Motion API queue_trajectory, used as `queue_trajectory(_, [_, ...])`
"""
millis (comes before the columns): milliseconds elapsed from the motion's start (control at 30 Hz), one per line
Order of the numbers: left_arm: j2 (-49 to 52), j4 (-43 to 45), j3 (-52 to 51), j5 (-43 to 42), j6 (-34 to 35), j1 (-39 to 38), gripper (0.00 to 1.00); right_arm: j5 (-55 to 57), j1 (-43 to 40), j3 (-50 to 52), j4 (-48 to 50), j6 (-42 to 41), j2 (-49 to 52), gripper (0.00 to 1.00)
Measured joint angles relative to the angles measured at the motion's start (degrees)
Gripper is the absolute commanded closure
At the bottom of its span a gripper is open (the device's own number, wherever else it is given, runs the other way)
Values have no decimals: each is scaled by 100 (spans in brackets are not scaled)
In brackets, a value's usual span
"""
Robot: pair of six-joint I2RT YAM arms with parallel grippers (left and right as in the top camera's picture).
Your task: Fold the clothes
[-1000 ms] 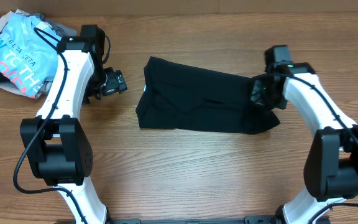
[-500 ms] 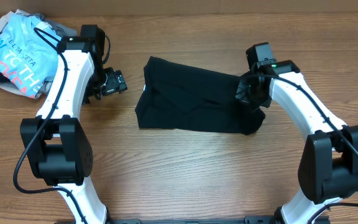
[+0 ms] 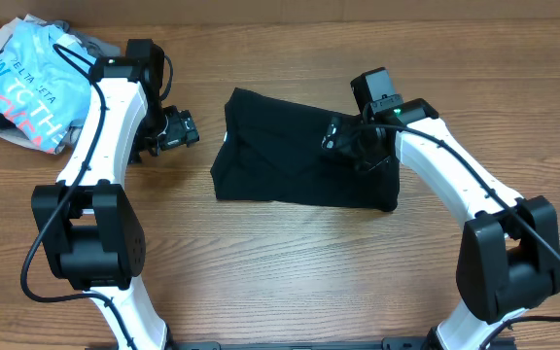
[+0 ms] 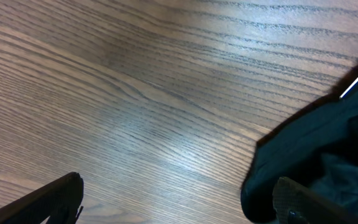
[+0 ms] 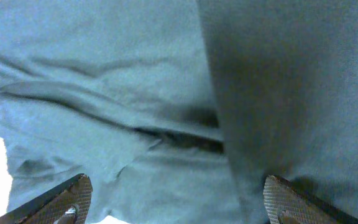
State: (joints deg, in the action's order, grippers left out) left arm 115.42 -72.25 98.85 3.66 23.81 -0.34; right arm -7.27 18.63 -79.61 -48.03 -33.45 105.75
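Black T-shirt, brown wood-grain table

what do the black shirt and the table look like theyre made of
Black T-shirt: soft matte cloth, likely cotton or a blend; it creases and lies limp. Table: wood or wood-look laminate, can't tell which; streaky grain, faint sheen.

The overhead camera looks straight down on the counter, black T-shirt central. My left wrist camera looks low past my left tool at the T-shirt's edge; my right wrist camera, behind my right tool, sits close above its cloth.
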Motion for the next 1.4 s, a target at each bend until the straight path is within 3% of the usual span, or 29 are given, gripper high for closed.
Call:
queue_trajectory(133, [0, -35, 0, 0, 0, 0, 0, -127, -190, -710, -935, 236, 37, 3])
queue_trajectory(267, [0, -39, 0, 0, 0, 0, 0, -2, -614, -1488, -1825, 505, 37, 7])
queue_trajectory(433, [0, -39, 0, -2, 0, 0, 0, 426, -1268, -1742, -2769, 946, 31, 45])
queue_trajectory(533, [0, -31, 0, -2, 0, 2, 0, 566, -1423, -1565, -2905, 1244, 31, 72])
queue_trajectory(567, [0, -26, 0, -4, 0, 0, 0, 577, -1416, -1456, -2844, 1283, 31, 76])
queue_trajectory(967, [0, -48, 0, -2, 0, 0, 0, 295, -1209, 339, -1840, 1375, 33, 83])
queue_trajectory(1400, [2, -61, 0, -4, 0, 0, 0, -577, -365, 546, -544, 866, 39, 80])
